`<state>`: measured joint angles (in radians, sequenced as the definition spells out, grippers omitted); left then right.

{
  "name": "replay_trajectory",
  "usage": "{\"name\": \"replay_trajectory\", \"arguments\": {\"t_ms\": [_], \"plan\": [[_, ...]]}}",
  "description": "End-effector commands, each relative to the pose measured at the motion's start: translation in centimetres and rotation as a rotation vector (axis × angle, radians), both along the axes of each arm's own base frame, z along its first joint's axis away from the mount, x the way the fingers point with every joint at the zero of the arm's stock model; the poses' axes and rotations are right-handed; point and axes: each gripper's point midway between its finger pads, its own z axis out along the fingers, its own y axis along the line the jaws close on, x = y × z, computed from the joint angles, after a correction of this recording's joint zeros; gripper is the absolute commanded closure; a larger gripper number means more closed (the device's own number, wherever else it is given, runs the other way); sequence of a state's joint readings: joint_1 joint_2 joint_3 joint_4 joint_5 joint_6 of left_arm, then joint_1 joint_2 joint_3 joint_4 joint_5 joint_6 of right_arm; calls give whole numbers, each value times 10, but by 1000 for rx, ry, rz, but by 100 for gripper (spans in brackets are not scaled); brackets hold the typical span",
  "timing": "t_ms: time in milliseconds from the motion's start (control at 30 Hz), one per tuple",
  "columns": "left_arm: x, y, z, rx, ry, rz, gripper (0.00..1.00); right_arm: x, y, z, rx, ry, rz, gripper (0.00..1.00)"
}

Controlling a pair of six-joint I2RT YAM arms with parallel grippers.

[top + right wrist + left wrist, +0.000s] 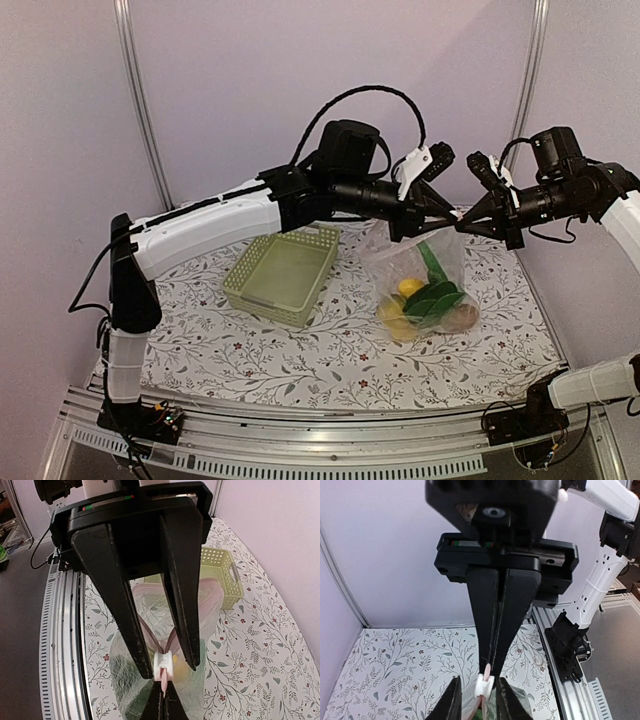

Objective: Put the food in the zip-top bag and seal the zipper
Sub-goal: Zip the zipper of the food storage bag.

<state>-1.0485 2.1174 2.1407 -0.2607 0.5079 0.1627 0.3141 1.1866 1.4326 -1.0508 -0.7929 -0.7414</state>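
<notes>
Left wrist view: left gripper [490,661] closing on zipper [487,670] end.
Right gripper [168,671]: jaws shut on zipper beside white slider [165,662].
Food [432,298]: inside zip-top bag [385,262].

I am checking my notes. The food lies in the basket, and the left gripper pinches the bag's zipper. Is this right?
No. The food lies in the bag, not the basket, which is empty, as the top view shows. The left gripper is still closing on the zipper; the right one pinches it.
</notes>
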Motion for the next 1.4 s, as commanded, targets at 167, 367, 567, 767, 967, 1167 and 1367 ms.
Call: {"name": "replay_trajectory", "arguments": {"t_ms": [167,367,567,767,967,1167,1367], "plan": [[9,4,-5,25,24,14,88,2,1,11,16,-52,-18,100],[18,12,-9,54,48,48,93,10,-7,32,33,-151,-86,100],[32,31,-17,88,75,102,93,21,-21,35,48,-156,-120,100],[43,52,-32,131,98,161,94,37,-38,39,66,-159,-168,100],[49,71,-53,173,128,199,95,53,-55,39,65,-171,-229,100],[59,89,-79,206,143,238,95,66,-70,36,66,-167,-274,100],[64,103,-93,225,166,260,95,77,-77,29,63,-147,-297,100]]}}
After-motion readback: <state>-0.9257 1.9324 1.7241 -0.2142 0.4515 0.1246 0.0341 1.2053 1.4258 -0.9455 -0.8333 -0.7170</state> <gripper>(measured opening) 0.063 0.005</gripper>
